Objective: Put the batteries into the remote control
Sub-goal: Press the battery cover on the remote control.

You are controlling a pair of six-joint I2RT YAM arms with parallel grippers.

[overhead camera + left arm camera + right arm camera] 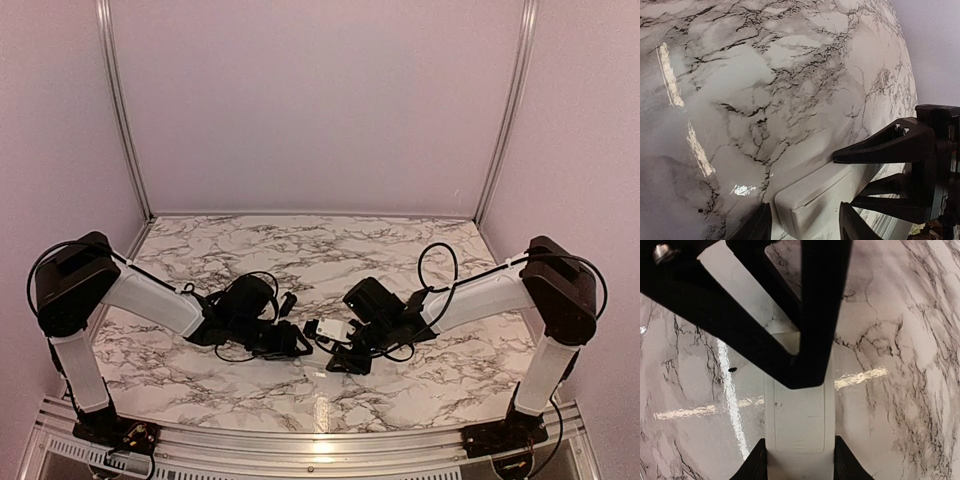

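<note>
- The remote control (335,330) sits mid surface (300,250), between the two arms.
- The right claw (799,462), reaching in from 3 o'clock, pinches the remote control by its long sides.
- The left claw (805,227), from 9 o'clock, straddles the other end; I cannot tell whether it presses.

Your left arm (150,300) and right arm (485,295) both reached inward, elbows out, forearms low, wrists nearly meeting. Your right end effector (799,460) was clamped on the remote control (799,420). Your left end effector (805,225) straddled it closely, its grip unclear.
</note>
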